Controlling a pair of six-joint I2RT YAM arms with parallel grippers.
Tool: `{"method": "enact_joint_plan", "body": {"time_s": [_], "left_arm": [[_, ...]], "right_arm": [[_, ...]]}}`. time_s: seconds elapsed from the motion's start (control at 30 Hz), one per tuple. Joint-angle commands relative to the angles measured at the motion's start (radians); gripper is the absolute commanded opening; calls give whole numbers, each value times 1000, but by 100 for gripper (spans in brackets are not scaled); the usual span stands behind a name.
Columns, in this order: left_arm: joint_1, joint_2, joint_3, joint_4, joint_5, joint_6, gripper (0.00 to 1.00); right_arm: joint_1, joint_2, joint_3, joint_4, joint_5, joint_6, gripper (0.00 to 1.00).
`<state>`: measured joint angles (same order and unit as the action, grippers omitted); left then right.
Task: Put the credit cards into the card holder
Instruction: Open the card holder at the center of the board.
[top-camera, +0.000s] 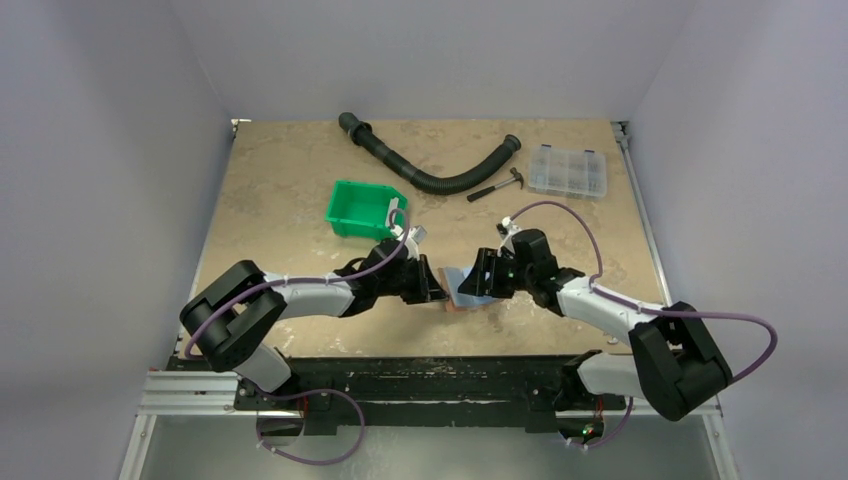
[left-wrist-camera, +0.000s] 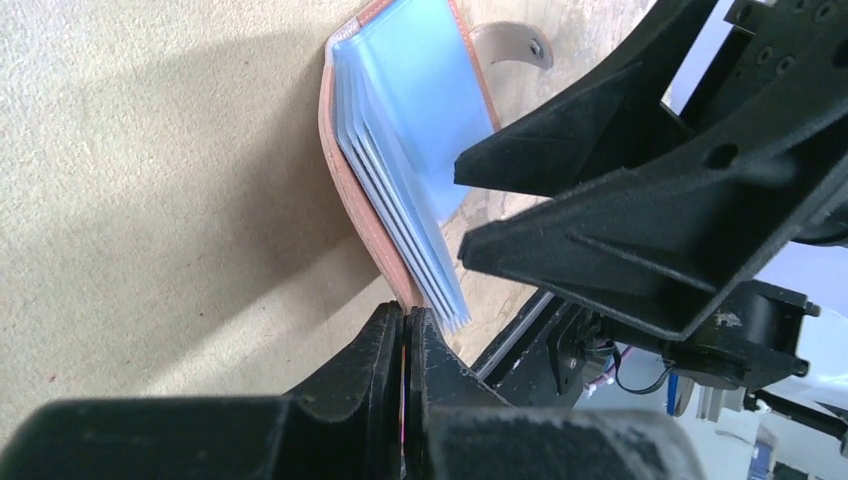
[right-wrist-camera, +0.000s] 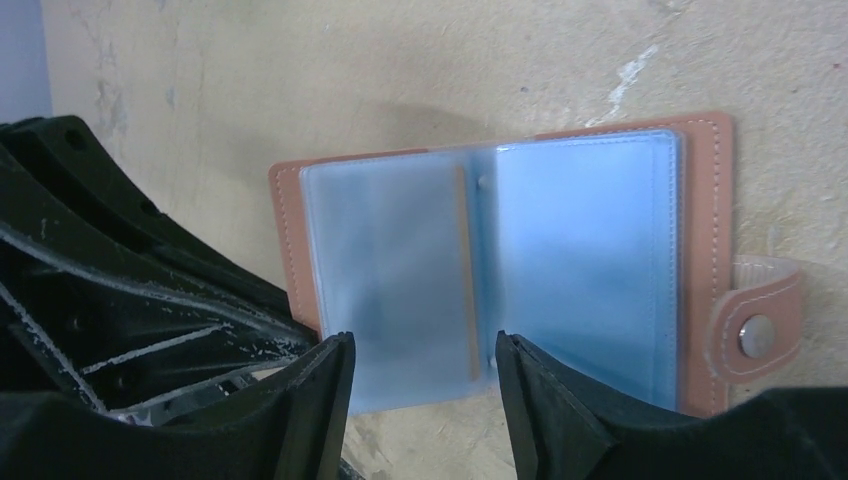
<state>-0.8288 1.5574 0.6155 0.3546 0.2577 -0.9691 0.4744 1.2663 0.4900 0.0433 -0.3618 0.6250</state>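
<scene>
The reddish-brown leather card holder (top-camera: 458, 293) lies open on the table between both grippers, its clear bluish sleeves (right-wrist-camera: 480, 260) fanned out. Its snap strap (right-wrist-camera: 755, 332) sticks out on the right. My left gripper (left-wrist-camera: 405, 318) is shut on the edge of the leather cover (left-wrist-camera: 345, 185). My right gripper (right-wrist-camera: 425, 350) is open and empty, its fingers straddling the near edge of the sleeves. The right-hand sleeve (right-wrist-camera: 590, 250) looks solid light blue; I cannot tell whether a card is in it. No loose card shows, and the yellow-gold card is not clearly in view.
A green bin (top-camera: 362, 210) stands behind the left gripper. A black corrugated hose (top-camera: 430, 165), a small hammer (top-camera: 497, 186) and a clear compartment box (top-camera: 568, 170) lie at the back. The right gripper's black fingers (left-wrist-camera: 640, 200) crowd the left wrist view.
</scene>
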Motion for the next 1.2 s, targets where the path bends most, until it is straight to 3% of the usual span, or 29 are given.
{"method": "enact_joint_plan", "body": {"time_s": [0.0,0.2,0.5,0.67,0.87,1.17], "left_arm": [[0,-3,42,-46,23,48,0],[0,6,53,-67,27,63,0],[0,4,46,-60,42,62,0],[0,-2,44,-60,44,62,0],[0,-15,40,-72,33,64,0],[5,-42,35,-108,13,75,0]], "right_arm": [[13,-33,28,0,-61,-56,63],[16,-6,4,103,-146,-48,66],[32,84,10,123,-116,-83,72],[67,122,30,106,-70,-98,80],[75,110,11,123,-58,-73,71],[73,110,-22,173,-88,-33,39]]}}
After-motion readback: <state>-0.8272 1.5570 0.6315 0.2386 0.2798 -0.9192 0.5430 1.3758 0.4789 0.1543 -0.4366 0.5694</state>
